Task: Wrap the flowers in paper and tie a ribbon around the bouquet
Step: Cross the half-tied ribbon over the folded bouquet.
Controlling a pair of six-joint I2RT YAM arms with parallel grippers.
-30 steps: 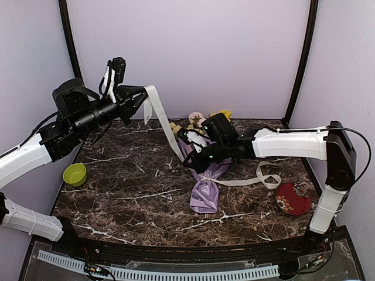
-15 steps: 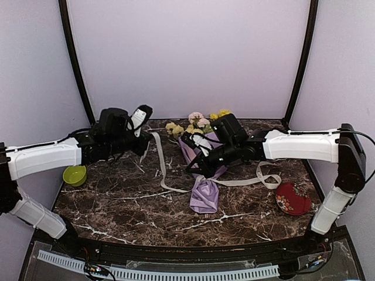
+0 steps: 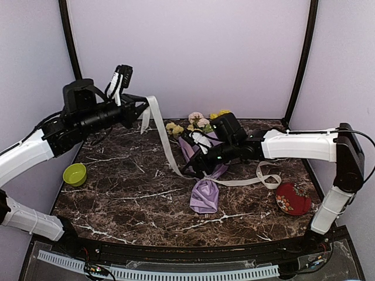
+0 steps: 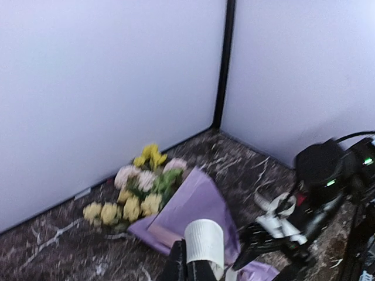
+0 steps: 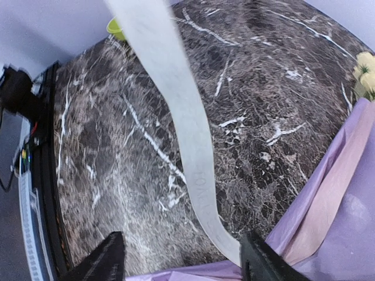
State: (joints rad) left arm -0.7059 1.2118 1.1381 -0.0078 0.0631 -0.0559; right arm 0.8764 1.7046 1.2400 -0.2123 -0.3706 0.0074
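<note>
The bouquet lies at the table's back middle: yellow and pink flowers [image 3: 196,123] poke out of the lilac paper [image 3: 205,190] cone. My left gripper [image 3: 139,106] is raised at the left, shut on one end of the cream ribbon [image 3: 166,146]. The ribbon slopes down to the cone, then trails right into a loop. The left wrist view shows the ribbon [image 4: 205,241] end folded over my left gripper [image 4: 190,264]. My right gripper [image 3: 196,157] stands open against the cone's left side. In the right wrist view the ribbon [image 5: 176,117] runs between the spread fingers [image 5: 258,260], beside the paper [image 5: 340,193].
A green bowl [image 3: 75,174] sits at the table's left edge. A red patterned dish [image 3: 292,198] lies front right, near the ribbon's loop. Lilac walls and black corner posts close the back and sides.
My left gripper has swung back up and to the left, pulling the ribbon off the table. My right gripper has gone from shut to open at the cone.
</note>
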